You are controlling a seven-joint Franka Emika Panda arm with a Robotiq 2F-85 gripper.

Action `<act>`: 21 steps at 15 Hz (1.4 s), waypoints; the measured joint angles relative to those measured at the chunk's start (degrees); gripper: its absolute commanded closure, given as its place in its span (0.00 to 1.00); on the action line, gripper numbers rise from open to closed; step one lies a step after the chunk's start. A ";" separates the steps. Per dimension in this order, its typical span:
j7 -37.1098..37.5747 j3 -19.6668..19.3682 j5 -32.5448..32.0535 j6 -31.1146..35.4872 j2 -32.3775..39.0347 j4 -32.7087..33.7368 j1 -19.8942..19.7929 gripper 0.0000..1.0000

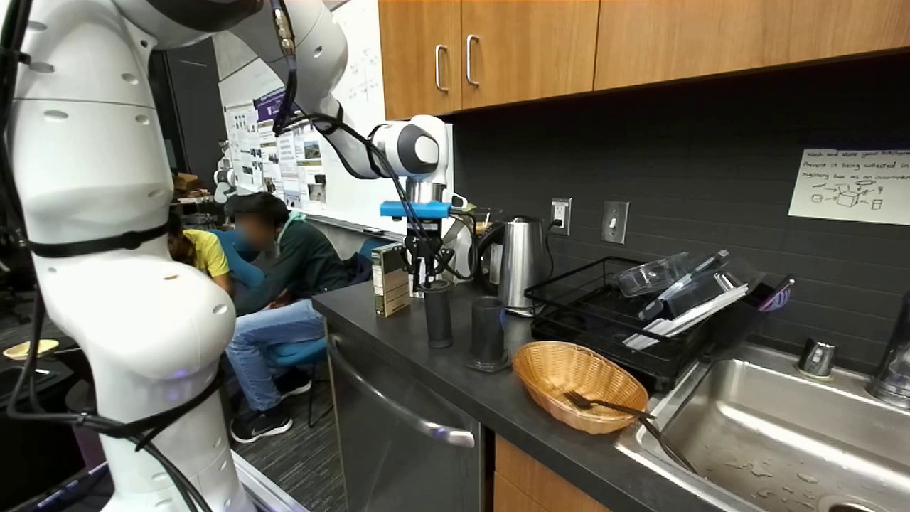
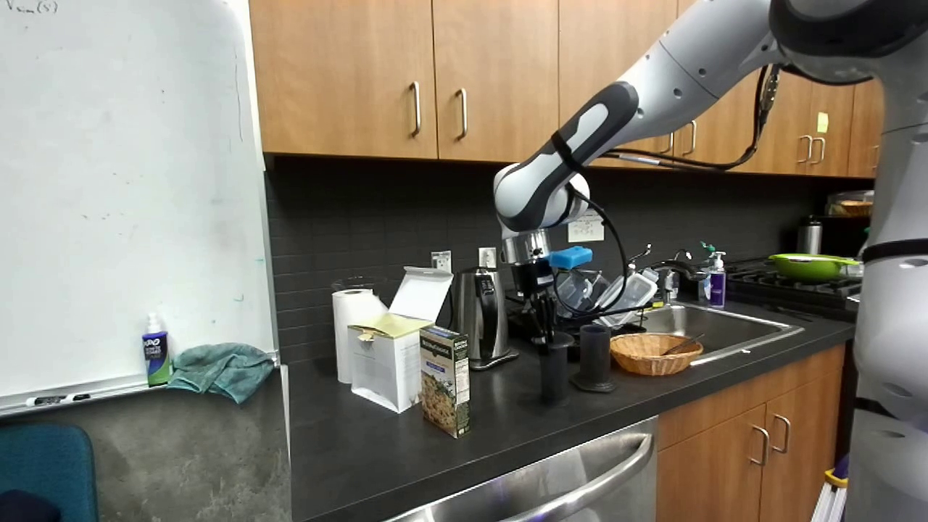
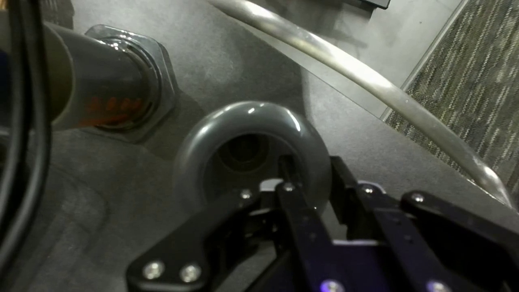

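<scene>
Dark grey, an open-topped cylindrical tube (image 1: 439, 320) stands upright on the black countertop (image 2: 348, 457), its rim grasped by the black two-fingered gripper (image 3: 312, 172), one finger inside and the other outside. Just beside it rises a translucent grey cylinder with a flanged base (image 2: 594, 353). Farther off are a printed cardboard food box (image 2: 441, 380), an oval tan wicker basket (image 1: 593, 370) with a dark fork (image 1: 617, 407) across its rim, and at the back a brushed-steel electric kettle (image 1: 522, 267).

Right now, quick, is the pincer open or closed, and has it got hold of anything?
Pincer: closed on the upright dark tube at its top edge, one finger inside its mouth and one outside.
</scene>
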 measured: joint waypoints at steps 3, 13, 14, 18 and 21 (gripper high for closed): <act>0.04 -0.10 0.00 -0.12 -0.10 0.19 0.00 0.94; 0.91 -0.11 -0.07 -1.22 -2.61 0.86 0.03 0.94; 1.07 -0.11 -0.13 -1.42 -2.94 0.93 0.03 0.94; 1.42 -0.11 -0.41 -2.26 -3.92 1.15 0.03 0.94; 1.48 -0.11 -0.41 -2.42 -3.95 1.17 0.03 0.46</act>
